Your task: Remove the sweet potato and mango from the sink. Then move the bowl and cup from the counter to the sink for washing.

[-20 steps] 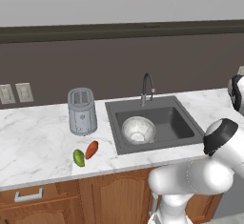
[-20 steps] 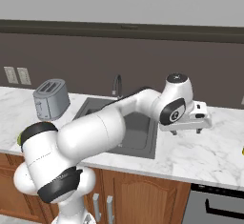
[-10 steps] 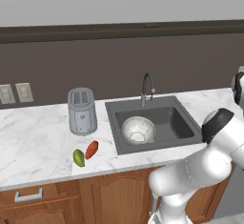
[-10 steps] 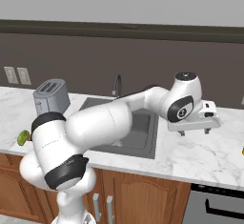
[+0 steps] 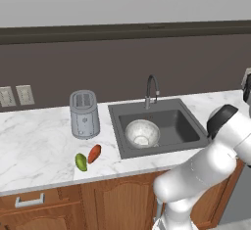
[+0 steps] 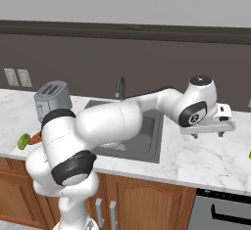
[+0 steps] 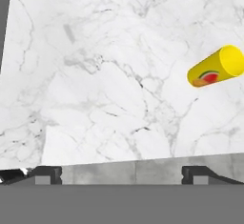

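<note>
- Gripper (image 6: 208, 135): stood over the marble counter (image 6: 206, 158) to the right of the sink (image 6: 147, 141), jaws spread to their widest, nothing held.
- Cup (image 7: 217, 67): seen from the hand view, yellow with a red mark on its side, on bare marble, off to one side of the fingertips (image 7: 47, 174) and well apart from them.
- Step in hand, as judged: the reach for the cup; the next move called for carrying the open jaws across to straddle it before closing.
- Open room: plain marble lay all round the cup, no clutter near; the counter's front edge ran close below the gripper in the right base view.
- Mango (image 5: 81, 162) and sweet potato (image 5: 94, 153): lay side by side on the counter left of the sink, near its front edge.
- Bowl (image 5: 142, 132): sat inside the basin.
- Toaster (image 5: 84, 114): stood behind the fruit, towards the wall.
</note>
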You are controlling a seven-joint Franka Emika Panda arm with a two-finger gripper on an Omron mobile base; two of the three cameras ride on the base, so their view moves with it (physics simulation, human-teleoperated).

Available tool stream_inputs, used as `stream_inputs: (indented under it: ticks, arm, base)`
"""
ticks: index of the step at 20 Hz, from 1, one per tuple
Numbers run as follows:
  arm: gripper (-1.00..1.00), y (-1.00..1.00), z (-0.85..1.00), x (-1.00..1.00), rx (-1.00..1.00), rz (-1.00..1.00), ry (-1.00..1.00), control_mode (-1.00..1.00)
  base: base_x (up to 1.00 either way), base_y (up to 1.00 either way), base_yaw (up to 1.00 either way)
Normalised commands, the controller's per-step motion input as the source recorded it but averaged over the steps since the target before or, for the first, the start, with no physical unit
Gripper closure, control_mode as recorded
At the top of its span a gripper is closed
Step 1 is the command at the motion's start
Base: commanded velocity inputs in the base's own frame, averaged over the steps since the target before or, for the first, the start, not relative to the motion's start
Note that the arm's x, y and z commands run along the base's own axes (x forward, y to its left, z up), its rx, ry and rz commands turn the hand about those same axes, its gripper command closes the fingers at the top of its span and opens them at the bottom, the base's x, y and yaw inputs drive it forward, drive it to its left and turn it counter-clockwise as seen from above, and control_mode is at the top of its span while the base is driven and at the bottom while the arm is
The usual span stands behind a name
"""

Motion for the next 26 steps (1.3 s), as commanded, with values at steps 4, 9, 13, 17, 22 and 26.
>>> stream_inputs:
  ticks: [4, 9, 13, 17, 22, 26]
  arm:
    - [-1.0, -0.21, 0.01, 0.09, 0.0, 0.0, -0.15, -1.0]
    - [-1.0, -0.26, 0.02, 0.07, 0.0, 0.0, -0.15, -1.0]
    - [-1.0, -0.15, 0.0, 0.05, -0.03, 0.0, -0.05, -1.0]
    - [-1.0, -0.13, 0.0, 0.14, -0.07, 0.01, 0.0, -1.0]
    - [-1.0, -0.12, 0.0, 0.16, -0.09, 0.04, 0.0, -1.0]
    - [-1.0, -0.14, 0.0, 0.09, -0.01, 0.01, 0.01, -1.0]
  base:
    - [0.0, 0.0, 0.0]
    - [0.0, 0.0, 0.0]
    - [0.0, 0.0, 0.0]
    - [0.0, 0.0, 0.0]
    - [0.0, 0.0, 0.0]
    - [0.0, 0.0, 0.0]
